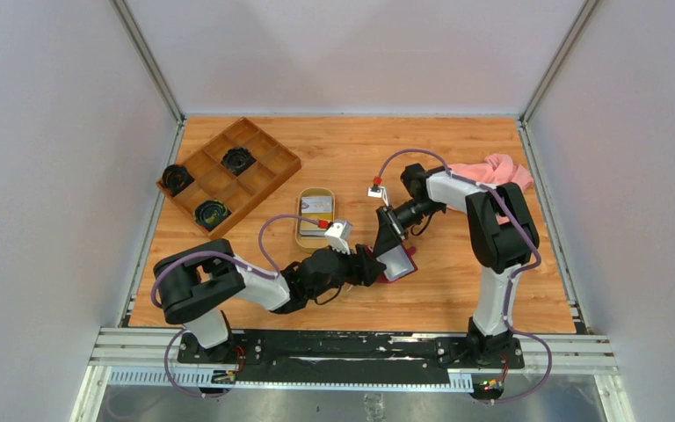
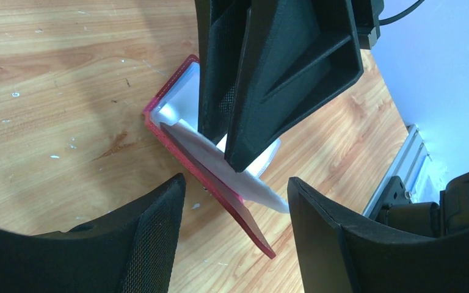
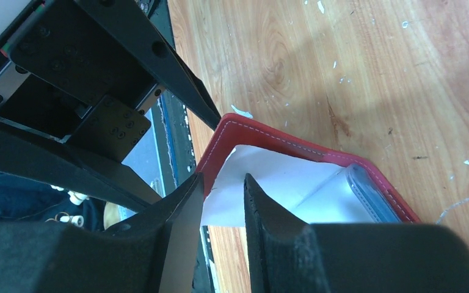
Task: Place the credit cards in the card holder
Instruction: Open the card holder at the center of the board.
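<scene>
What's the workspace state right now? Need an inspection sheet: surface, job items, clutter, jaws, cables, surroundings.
Surface: wooden table, with pale specks and scuffs.
Job's things: red card holder is open between the two grippers, off the table, with a white card partly inside it. More cards lie in the oval tray.
Clutter: compartmented wooden box holding three black round items; pink cloth at the far right.
Grippers: right gripper jaws part open around the white card. Left gripper jaws open either side of the holder's cover, no contact visible.
Cables: purple cables loop along both arms, away from the holder.
Surroundings: white walls and aluminium frame; dark blue fabric and small white items beyond the table edge.
</scene>
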